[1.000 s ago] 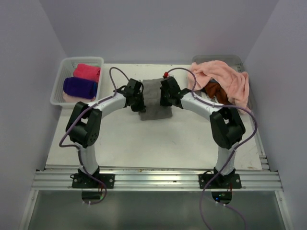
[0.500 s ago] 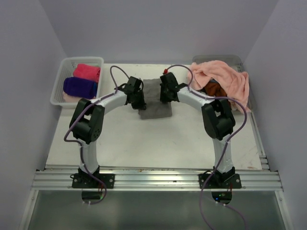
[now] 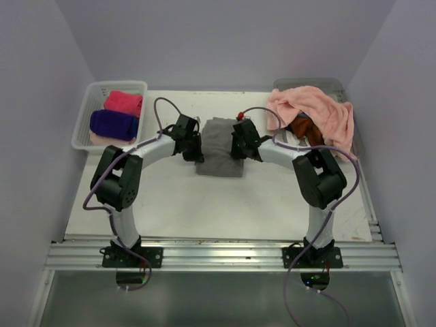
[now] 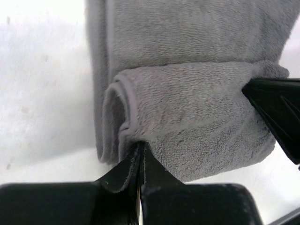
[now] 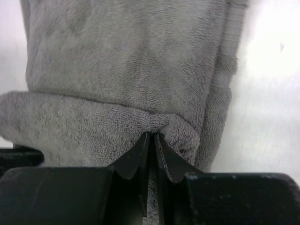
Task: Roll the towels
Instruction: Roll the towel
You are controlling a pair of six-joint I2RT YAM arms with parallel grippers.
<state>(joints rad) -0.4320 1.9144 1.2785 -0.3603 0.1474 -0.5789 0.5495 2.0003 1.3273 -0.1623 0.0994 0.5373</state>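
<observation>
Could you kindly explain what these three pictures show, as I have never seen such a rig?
These are two robot arms bolted at the near edge of a table. The wide picture looks down from above and behind them. The two close-ups come from a camera on each wrist, with its own black fingers at the bottom. A grey towel lies between the arms, one end curled into the start of a roll. The left gripper and the right gripper are each pinched shut on that curled end. At far left, a white basket holds a rolled hot pink towel and a purple towel. At far right, a salmon pink towel is draped over a bin.
</observation>
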